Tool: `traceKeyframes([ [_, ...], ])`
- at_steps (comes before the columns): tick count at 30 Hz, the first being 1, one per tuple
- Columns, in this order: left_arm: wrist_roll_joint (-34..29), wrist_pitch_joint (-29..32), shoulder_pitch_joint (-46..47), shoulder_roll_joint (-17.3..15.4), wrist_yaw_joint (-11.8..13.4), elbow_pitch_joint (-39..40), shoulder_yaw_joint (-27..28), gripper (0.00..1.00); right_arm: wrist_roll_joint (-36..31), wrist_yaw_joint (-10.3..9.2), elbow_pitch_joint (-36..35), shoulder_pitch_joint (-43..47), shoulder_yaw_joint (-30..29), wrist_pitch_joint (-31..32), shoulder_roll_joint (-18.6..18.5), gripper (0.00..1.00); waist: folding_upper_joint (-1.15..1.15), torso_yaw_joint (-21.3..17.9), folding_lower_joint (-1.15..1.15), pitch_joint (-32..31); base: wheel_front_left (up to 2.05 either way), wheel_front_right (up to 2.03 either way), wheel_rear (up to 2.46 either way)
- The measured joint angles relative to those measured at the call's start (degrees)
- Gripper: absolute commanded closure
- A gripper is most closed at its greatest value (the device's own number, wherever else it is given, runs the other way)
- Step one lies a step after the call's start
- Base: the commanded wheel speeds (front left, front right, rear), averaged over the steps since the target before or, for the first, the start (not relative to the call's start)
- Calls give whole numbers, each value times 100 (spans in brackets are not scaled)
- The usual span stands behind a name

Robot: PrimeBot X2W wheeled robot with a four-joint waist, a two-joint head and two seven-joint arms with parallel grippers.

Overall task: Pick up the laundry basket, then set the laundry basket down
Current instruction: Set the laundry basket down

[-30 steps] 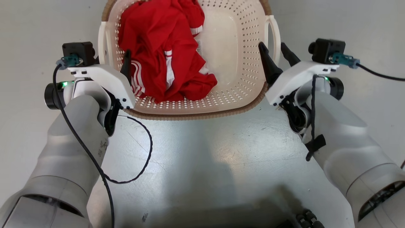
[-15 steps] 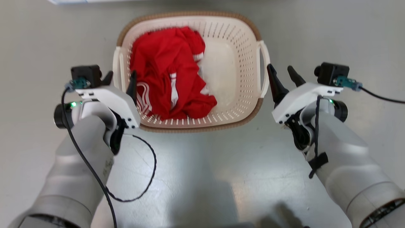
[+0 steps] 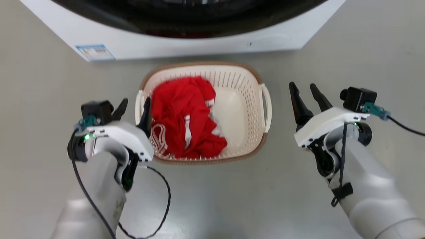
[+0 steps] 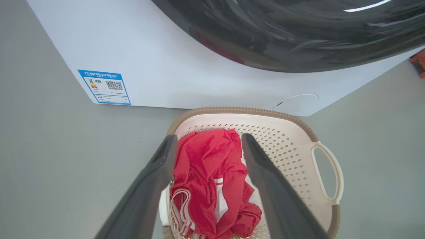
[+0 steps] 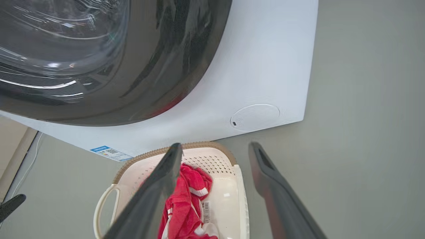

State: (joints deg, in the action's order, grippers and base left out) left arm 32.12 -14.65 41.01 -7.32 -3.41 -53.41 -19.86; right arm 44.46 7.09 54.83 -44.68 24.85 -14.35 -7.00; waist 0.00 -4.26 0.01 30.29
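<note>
One laundry basket (image 3: 202, 63) with two loop handles (image 3: 267, 106), one red garment (image 3: 186, 113) (whether it is a single piece is unclear), one washing machine (image 3: 199, 46), one blue label (image 3: 95, 52), two hands: left hand (image 3: 136, 101), right hand (image 3: 302, 85).

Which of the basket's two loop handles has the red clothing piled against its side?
The handle on the robot's left, beside the left end effector: the red clothing sits against that wall. The right handle borders bare basket floor.
</note>
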Motion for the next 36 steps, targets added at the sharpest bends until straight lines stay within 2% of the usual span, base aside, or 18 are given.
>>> traceKeyframes([
  [17,-811,0,-1697,152,-125,1562,981,0,-1055,0,-1468,1665,-794,-2,-2,0,0,5,0,-1607,0,0,0],
  [30,-1050,0,-3003,364,-243,2700,1401,0,-1534,0,-2571,3045,-1493,-2,36,0,0,96,-1,-2759,0,0,0],
  [36,-1049,0,-3407,379,-287,3188,1595,0,-1716,0,-2915,3332,-1672,-2,49,0,0,118,0,-3055,0,0,0],
])
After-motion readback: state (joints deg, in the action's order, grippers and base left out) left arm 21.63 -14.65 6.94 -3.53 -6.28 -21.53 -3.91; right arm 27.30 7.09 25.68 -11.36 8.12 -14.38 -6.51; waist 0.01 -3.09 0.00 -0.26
